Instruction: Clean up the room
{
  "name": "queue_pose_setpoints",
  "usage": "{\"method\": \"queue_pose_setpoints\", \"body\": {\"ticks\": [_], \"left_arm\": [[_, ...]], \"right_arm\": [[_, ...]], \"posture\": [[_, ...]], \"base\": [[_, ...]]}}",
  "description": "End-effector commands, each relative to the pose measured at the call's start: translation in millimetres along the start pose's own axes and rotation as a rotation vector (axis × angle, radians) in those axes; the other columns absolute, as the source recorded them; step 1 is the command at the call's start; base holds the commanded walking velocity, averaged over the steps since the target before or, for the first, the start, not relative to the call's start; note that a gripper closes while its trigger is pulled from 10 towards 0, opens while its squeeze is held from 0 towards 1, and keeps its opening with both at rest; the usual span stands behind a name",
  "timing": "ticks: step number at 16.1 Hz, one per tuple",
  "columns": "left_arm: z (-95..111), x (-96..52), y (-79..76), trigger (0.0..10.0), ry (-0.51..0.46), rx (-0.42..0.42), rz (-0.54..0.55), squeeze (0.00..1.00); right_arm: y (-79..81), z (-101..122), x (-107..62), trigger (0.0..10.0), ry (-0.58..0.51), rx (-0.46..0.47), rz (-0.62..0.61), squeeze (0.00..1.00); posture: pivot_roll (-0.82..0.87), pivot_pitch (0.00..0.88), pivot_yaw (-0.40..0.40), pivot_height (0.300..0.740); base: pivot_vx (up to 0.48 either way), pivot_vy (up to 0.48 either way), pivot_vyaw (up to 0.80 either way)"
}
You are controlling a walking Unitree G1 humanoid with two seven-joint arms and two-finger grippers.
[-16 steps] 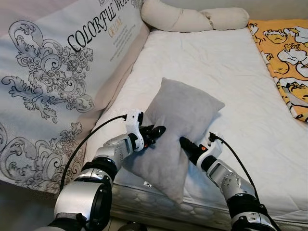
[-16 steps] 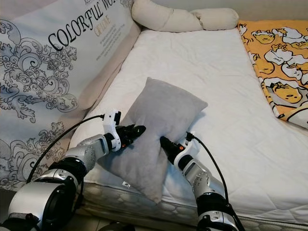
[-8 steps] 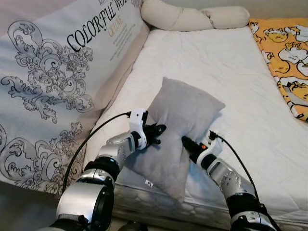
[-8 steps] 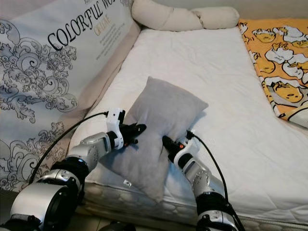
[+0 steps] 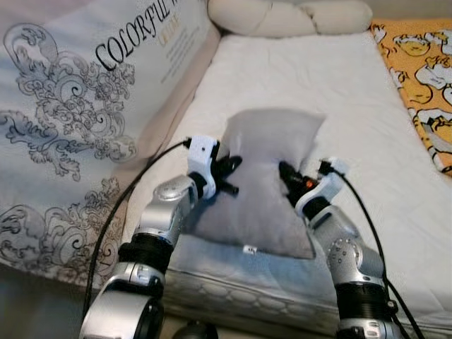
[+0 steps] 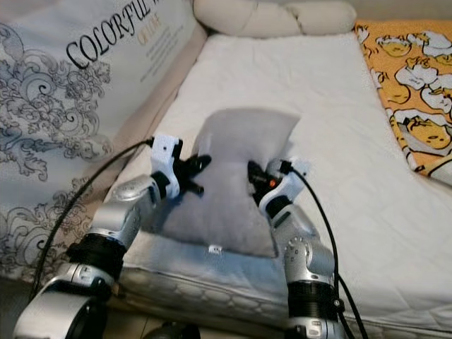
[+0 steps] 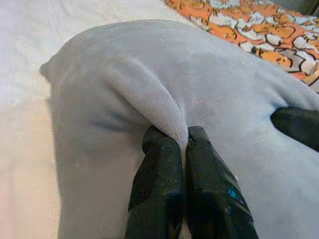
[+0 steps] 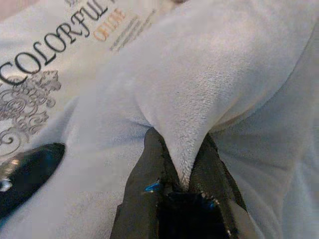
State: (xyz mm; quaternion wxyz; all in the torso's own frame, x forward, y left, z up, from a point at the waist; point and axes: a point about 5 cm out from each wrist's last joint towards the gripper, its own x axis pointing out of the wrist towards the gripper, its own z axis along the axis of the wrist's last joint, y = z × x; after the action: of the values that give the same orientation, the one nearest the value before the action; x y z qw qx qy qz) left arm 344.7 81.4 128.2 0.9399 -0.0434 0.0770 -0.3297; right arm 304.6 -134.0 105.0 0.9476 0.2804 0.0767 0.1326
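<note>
Left eye view: the grey pillow (image 5: 265, 183) lies near the white mattress's (image 5: 353, 99) near edge, long axis running near to far. Left gripper (image 5: 232, 175) and right gripper (image 5: 286, 173) each pinch its fabric. "COLORFUL" reads on the left printed cover (image 5: 78, 106).

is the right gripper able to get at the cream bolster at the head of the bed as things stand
Probably not. The right gripper is shut on the grey pillow, as is the left gripper, and the cream bolster lies far up the mattress.
</note>
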Motion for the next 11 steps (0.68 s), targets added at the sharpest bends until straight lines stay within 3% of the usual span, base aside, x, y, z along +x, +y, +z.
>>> {"method": "queue_pose_setpoints", "body": {"ticks": [1,4,5,6,7,8,11], "left_arm": [[10.9,-1.8,-2.3,0.0,-0.028,0.043,0.005,0.0],[27.5,-14.1,-10.6,0.0,-0.085,0.08,0.051,0.0],[31.6,-17.3,-14.3,1.8,-0.107,0.11,0.057,0.0],[29.7,-19.4,-16.2,10.0,-0.073,0.165,0.078,0.0],[27.9,-20.9,-18.7,10.0,-0.056,0.193,0.072,0.0],[30.6,-24.0,-19.5,10.0,-0.092,0.185,0.088,0.0],[27.7,-30.4,-19.6,10.0,-0.077,0.179,0.11,0.0]], "right_arm": [[12.4,10.6,0.8,0.0,-0.044,-0.018,0.031,0.0],[30.2,28.0,-8.5,0.0,-0.121,-0.074,0.047,0.0],[34.0,29.3,-10.8,0.4,-0.124,-0.103,0.049,0.0],[34.9,28.7,-12.4,10.0,-0.116,-0.148,0.027,0.0],[35.9,27.8,-14.4,10.0,-0.114,-0.165,0.022,0.0],[36.1,25.7,-16.6,10.0,-0.1,-0.177,0.013,0.0],[34.3,22.9,-21.6,10.0,-0.084,-0.201,-0.025,0.0]], "posture": [[-0.11,0.0,0.113,0.74],[-0.11,0.0,0.12,0.74],[-0.11,0.0,0.118,0.74],[-0.11,0.0,0.115,0.74],[-0.11,0.0,0.112,0.74],[-0.11,0.0,0.109,0.74],[-0.1,0.0,0.102,0.74]], "base": [[0.0,0.0,0.0],[0.0,0.0,0.0],[0.0,0.0,0.0],[0.0,0.0,0.0],[0.0,0.0,0.0],[0.0,0.0,0.0],[0.0,0.0,0.0]]}}
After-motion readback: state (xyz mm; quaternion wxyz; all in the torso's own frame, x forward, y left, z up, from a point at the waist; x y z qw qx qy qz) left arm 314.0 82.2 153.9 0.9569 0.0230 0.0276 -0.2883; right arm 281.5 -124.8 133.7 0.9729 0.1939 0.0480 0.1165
